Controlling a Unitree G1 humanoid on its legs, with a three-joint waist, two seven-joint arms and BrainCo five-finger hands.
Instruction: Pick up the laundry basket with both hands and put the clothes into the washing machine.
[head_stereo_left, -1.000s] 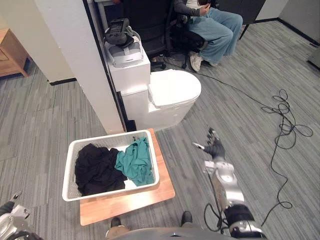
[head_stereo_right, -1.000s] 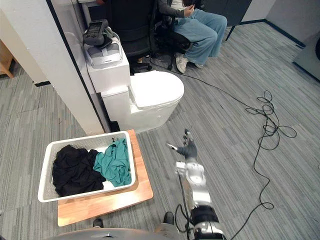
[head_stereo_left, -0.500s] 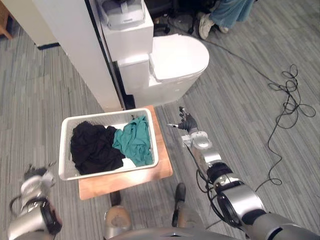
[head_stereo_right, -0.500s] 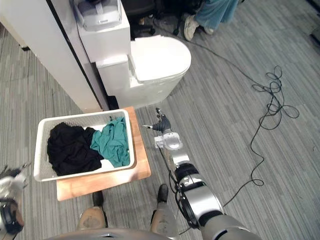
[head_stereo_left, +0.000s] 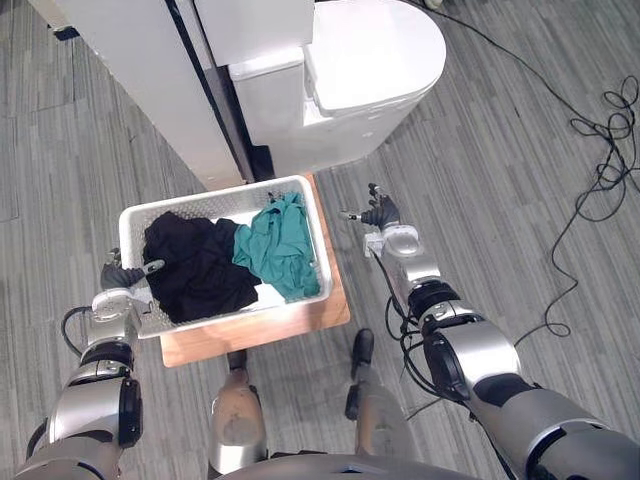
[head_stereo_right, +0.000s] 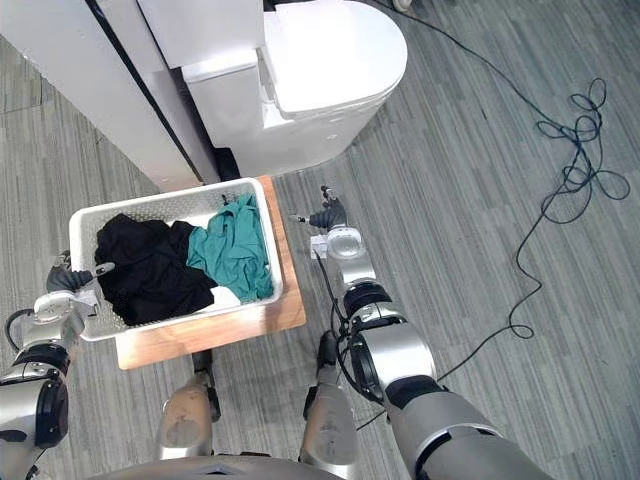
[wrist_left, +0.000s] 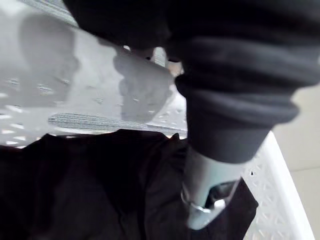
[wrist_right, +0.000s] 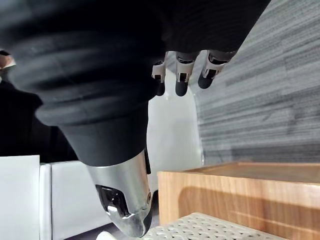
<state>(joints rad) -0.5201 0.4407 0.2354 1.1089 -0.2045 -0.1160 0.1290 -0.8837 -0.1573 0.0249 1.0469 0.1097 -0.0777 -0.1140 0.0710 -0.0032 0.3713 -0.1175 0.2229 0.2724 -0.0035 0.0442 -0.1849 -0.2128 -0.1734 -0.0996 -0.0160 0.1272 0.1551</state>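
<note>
A white laundry basket (head_stereo_left: 222, 197) rests on a low wooden platform (head_stereo_left: 255, 335). Inside lie a black garment (head_stereo_left: 195, 268) and a teal garment (head_stereo_left: 283, 247). My left hand (head_stereo_left: 125, 280) is at the basket's left rim, fingers relaxed, with its thumb (wrist_left: 207, 197) reaching over the rim above the black garment (wrist_left: 90, 185). My right hand (head_stereo_left: 381, 214) hovers open a short way off the basket's right side, apart from it, fingers (wrist_right: 181, 75) straight. Past its thumb (wrist_right: 125, 200) I see the platform's edge (wrist_right: 225, 192) and the basket's rim (wrist_right: 215, 225).
A white toilet (head_stereo_left: 365, 60) stands just beyond the basket, beside a white partition wall (head_stereo_left: 140, 85) with a dark edge. Grey striped carpet (head_stereo_left: 500, 230) surrounds the platform, with open floor to the right.
The camera has tilted down towards the basket. My left hand came down from the left to the basket's left rim. My right hand came closer to the basket's right side.
</note>
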